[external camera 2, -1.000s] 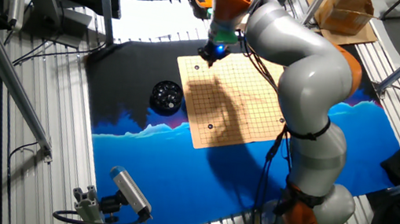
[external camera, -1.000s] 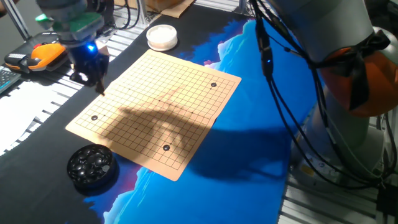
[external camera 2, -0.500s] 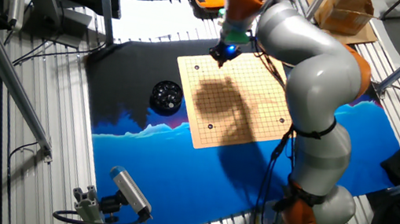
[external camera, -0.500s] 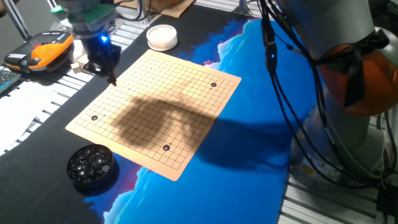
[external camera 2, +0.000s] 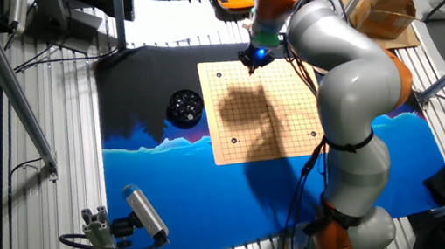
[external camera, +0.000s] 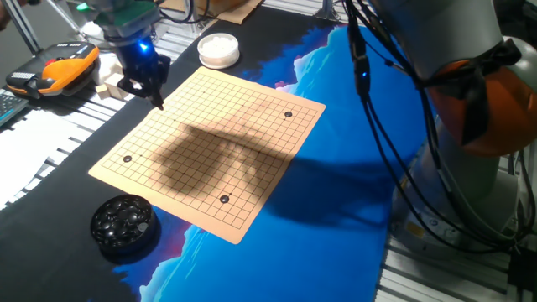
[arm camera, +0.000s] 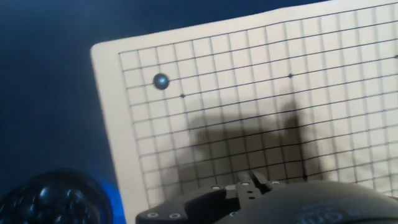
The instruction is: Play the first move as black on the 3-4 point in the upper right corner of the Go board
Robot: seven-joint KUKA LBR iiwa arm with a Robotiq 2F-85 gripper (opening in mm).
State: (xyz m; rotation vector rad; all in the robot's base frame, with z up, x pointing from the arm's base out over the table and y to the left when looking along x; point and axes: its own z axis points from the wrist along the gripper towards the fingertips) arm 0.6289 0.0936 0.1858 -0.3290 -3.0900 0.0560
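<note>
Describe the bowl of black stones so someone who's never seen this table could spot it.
Find the tan Go board on the blue and black mat. Just off its near-left corner sits a round black bowl of glossy black stones; the white bowl sits beyond the far corner.

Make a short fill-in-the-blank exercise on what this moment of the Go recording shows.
1. The number of black stones lying on the Go board is ____.
2. The dark bowl off the board's corner holds ____ stones.
3. The white dish sits ____ the board.
4. The gripper hangs over the board's ____.

Missing words: three; black; off; edge
</note>
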